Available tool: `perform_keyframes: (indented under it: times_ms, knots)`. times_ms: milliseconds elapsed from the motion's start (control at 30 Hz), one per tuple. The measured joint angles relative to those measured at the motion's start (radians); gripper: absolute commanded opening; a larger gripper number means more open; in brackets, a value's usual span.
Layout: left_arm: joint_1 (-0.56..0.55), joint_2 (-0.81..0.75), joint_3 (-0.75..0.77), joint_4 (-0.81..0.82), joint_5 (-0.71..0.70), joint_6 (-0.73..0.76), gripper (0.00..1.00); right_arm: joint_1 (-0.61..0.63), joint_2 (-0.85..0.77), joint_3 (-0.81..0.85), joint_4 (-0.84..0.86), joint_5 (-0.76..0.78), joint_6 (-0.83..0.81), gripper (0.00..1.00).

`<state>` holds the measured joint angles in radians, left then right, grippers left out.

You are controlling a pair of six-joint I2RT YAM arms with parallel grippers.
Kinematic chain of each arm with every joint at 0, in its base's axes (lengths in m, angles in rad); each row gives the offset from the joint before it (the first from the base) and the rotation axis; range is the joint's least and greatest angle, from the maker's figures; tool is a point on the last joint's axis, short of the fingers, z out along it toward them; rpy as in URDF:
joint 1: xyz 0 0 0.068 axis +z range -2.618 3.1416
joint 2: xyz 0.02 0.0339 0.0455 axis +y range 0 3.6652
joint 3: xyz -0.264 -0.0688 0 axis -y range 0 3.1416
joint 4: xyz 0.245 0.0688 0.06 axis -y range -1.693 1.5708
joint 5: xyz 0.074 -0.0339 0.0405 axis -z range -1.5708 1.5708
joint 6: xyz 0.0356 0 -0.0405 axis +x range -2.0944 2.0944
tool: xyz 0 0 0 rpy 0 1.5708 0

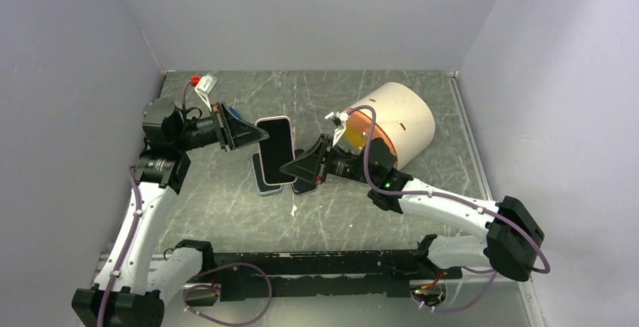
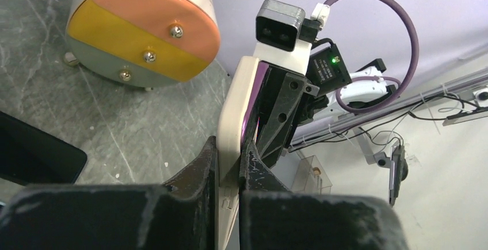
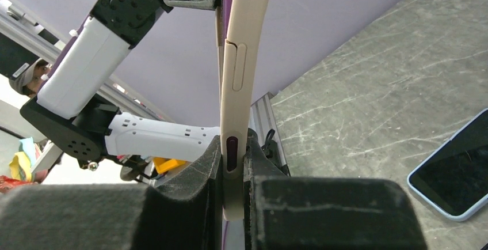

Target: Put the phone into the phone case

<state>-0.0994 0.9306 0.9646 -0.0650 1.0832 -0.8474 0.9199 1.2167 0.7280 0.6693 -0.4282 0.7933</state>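
Observation:
A cream phone case [image 1: 261, 125] is held up off the table between both grippers. The phone's dark screen [image 1: 277, 150] fills its face. My left gripper [image 1: 258, 135] is shut on the case's upper left edge. My right gripper [image 1: 292, 167] is shut on its lower right end. The left wrist view shows the case [image 2: 237, 106] edge-on between the fingers [image 2: 202, 166], with a purple phone edge [image 2: 254, 109] along its right side. In the right wrist view the case [image 3: 241, 71] stands upright, pinched at a side button slot by my right gripper [image 3: 232, 161].
Two more phones lie flat on the table under the held one: a blue-rimmed one [image 1: 264, 182] [image 3: 454, 178] and a dark one [image 1: 303, 185]. A big cream cylinder [image 1: 399, 116] with a coloured striped end [image 2: 144, 37] lies at the back right. Walls enclose the table.

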Motion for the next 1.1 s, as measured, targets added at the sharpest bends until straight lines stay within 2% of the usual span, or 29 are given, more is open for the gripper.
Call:
perform_keyframes:
  times_ms: [100,233,367,533,700,867,967,1100]
  knots:
    - [-0.002,-0.008,0.020,-0.066,-0.015,0.045,0.09,0.005,0.004,0.000,-0.002,0.000,0.001,0.00]
    - [-0.001,-0.012,0.030,-0.119,-0.029,0.081,0.36,0.006,0.014,0.000,-0.002,0.000,0.000,0.00]
    - [0.000,-0.011,0.031,-0.163,-0.061,0.104,0.57,0.007,0.015,0.000,-0.001,0.004,-0.009,0.00]
    - [0.001,-0.011,0.031,-0.190,-0.079,0.104,0.64,0.007,0.015,0.000,0.014,0.004,-0.018,0.00]
    - [0.002,-0.011,0.030,-0.172,-0.084,0.081,0.61,0.010,0.015,0.000,0.027,0.003,-0.018,0.00]
    - [0.002,-0.006,0.023,-0.095,-0.075,0.016,0.53,0.010,0.015,0.000,0.035,0.003,-0.018,0.00]
    - [0.002,0.003,0.023,-0.069,-0.065,-0.006,0.41,0.010,0.015,0.000,0.033,0.003,-0.018,0.00]
    - [0.002,0.008,0.012,-0.016,-0.051,-0.049,0.09,0.010,0.015,-0.005,0.027,0.010,-0.018,0.00]
